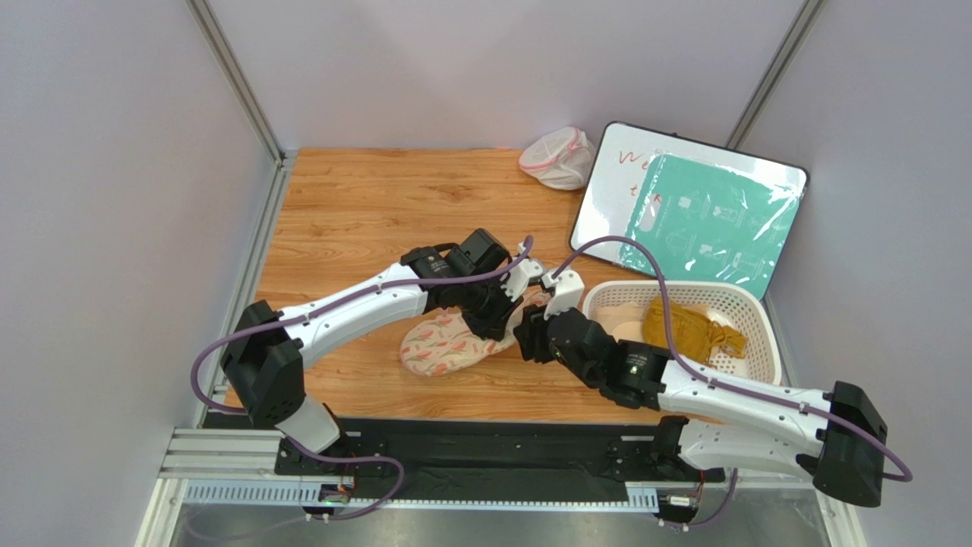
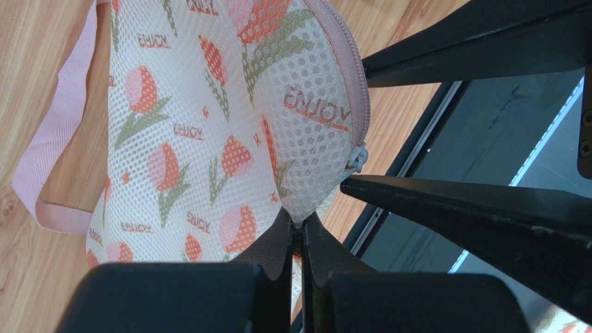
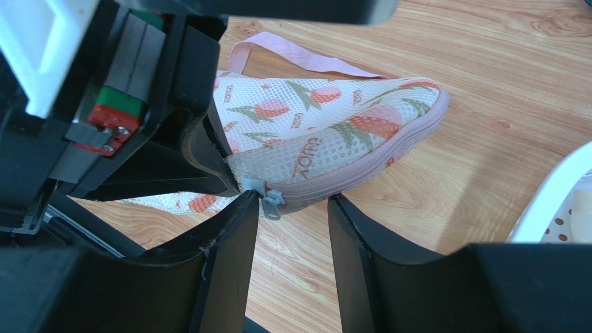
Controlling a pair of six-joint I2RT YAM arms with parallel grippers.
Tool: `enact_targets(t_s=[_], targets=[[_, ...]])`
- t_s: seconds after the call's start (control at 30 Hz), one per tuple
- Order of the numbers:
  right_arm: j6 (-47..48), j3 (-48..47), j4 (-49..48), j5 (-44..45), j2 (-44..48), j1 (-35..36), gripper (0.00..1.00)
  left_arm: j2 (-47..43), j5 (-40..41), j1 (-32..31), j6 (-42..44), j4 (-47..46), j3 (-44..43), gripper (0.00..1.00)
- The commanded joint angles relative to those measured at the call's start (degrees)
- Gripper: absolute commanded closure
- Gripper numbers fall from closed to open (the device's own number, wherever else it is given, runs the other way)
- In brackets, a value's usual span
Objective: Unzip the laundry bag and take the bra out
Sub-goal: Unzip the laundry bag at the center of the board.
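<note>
On a wooden table point(image 1: 354, 205) enclosed by plain grey walls point(image 1: 114, 171), the laundry bag point(image 1: 443, 344) is lying mid-table, the left gripper point(image 2: 300, 227) pinching its end, the right gripper point(image 3: 293, 202) hanging parted around the zipper pull point(image 3: 271, 202).

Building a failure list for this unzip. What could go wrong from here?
1. The zipper pull is tiny and sits off-centre between the open right jaws; closing may miss it or catch mesh.
2. The left jaws pinch only a corner of the laundry bag; a tug could slip it free.

Laundry bag point(image 1: 439, 345) under left pincer point(image 1: 503, 323)
</note>
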State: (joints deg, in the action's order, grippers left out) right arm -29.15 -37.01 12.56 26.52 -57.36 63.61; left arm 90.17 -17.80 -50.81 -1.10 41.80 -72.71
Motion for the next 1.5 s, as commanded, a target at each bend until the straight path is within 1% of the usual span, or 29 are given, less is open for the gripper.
enact_targets(t_s=[0.0,0.33,0.4,0.47,0.6,0.67,0.7,0.73,0.8,0.9,1.07,1.27,1.47], targets=[[-2.3,-2.9,-3.2,1.8,-1.0,1.2,0.53,0.0,-1.8,-0.1,-0.9,-0.3,-2.3,1.0],[-3.5,-3.9,-2.6,3.3,-2.7,2.4,0.53,-0.1,-3.2,0.0,-1.1,-0.5,-2.4,1.0],[-4.2,-4.4,-1.5,4.2,-3.6,2.4,0.55,-0.3,-3.5,0.0,-1.1,-0.6,-2.4,1.0],[-4.7,-4.8,-0.8,5.5,-4.2,2.5,0.59,-0.4,-3.5,0.0,-1.1,-0.7,-2.3,1.0],[-5.0,-5.0,-0.6,6.9,-4.2,2.5,0.64,-0.5,-3.8,-0.1,-1.0,-0.7,-2.3,1.0],[-5.0,-5.3,0.1,7.6,-4.2,2.4,0.67,-0.4,-3.5,-0.1,-0.9,-0.7,-2.3,1.0],[-5.0,-5.4,0.4,7.8,-4.2,2.3,0.7,-0.3,-3.3,0.0,-0.9,-0.7,-2.3,1.0],[-5.0,-5.5,0.6,8.0,-4.1,2.4,0.75,-0.3,-2.9,-0.1,-0.9,-0.3,-2.3,1.0],[-5.1,-5.3,1.2,8.2,-3.7,2.4,0.78,-0.2,-2.4,0.0,-0.8,-0.2,-2.4,1.0],[-5.7,-4.9,1.9,8.9,-3.1,2.4,0.8,-0.1,-2.3,0.0,-0.8,-0.2,-2.4,1.0],[-6.3,-3.7,2.3,10.0,-1.3,2.4,0.88,0.0,-1.9,-0.1,-0.7,-0.1,-2.4,1.0],[-6.4,-3.4,4.8,10.9,0.1,2.3,0.86,0.6,-0.8,-0.1,-0.4,0.7,-2.7,1.0],[-4.7,-2.3,5.3,10.1,1.9,2.0,0.8,0.9,-1.0,-0.1,0.1,1.4,-3.0,1.0]])
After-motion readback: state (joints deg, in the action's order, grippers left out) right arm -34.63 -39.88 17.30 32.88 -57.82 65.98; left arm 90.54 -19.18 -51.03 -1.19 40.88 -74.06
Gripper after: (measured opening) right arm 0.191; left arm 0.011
